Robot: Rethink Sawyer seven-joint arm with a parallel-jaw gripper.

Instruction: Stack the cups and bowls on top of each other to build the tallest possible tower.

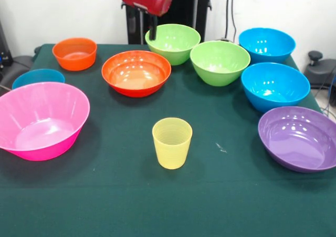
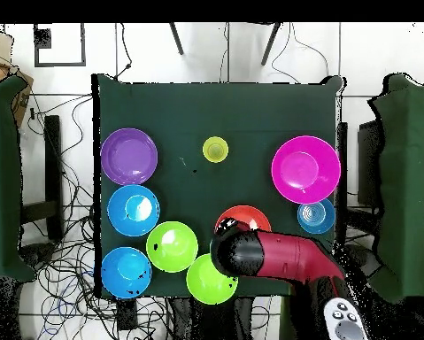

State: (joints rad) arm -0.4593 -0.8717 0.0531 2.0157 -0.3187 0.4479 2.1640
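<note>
While bowls sit unstacked, the tool (image 1: 153, 33) hangs by a green bowl (image 1: 173, 42) — grip seemingly unreadable

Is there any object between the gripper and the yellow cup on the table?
Yes. The gripper hangs by the far green bowl. The big orange bowl sits on the table between it and the yellow cup, so the arm must pass above it.

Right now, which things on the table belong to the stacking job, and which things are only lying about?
For the job:
- yellow cup
- pink bowl
- purple bowl
- two orange bowls
- two green bowls
- three blue bowls
Nothing is stacked yet.

Only lying about:
- cables on the floor
</note>
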